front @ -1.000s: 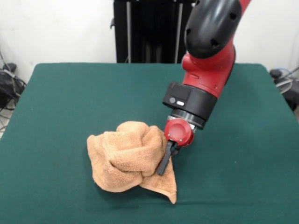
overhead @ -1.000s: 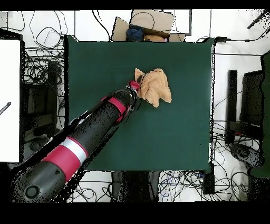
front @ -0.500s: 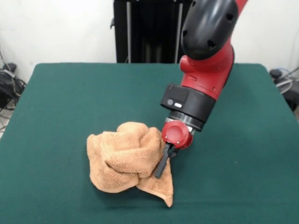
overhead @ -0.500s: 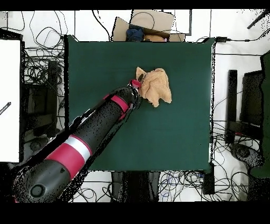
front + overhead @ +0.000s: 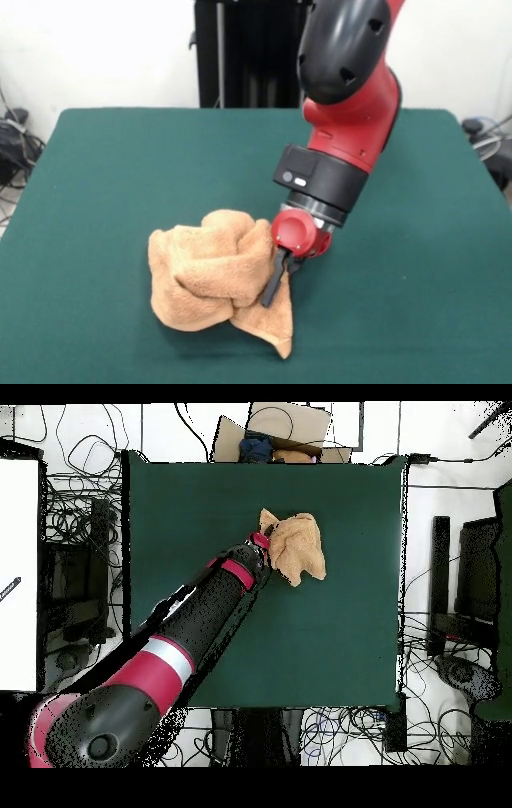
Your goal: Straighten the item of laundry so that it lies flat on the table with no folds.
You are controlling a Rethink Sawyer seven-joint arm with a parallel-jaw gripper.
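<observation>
The item of laundry (image 5: 204, 272), an orange-tan terry towel, lies crumpled in a thick heap on the green table (image 5: 120, 160), towards the front edge. One corner trails out flat at its lower right. My gripper (image 5: 270, 298) hangs tilted from the red wrist and is shut on a fold at the heap's right side, close to the table. In the overhead view the towel (image 5: 300, 546) sits in the table's (image 5: 330, 634) upper middle, and the gripper (image 5: 262, 541) is at the towel's left edge, with the arm covering the table below it.
A cardboard box (image 5: 275, 434) with cloth in it stands just beyond the table's top edge in the overhead view. Cables and equipment surround the table on the floor. Green surface stretches wide on all sides of the towel.
The arm has shifted left in the front view, carrying the gripped fold with it. The towel's trailing corner has slid left too, and the heap has bunched slightly tighter.
</observation>
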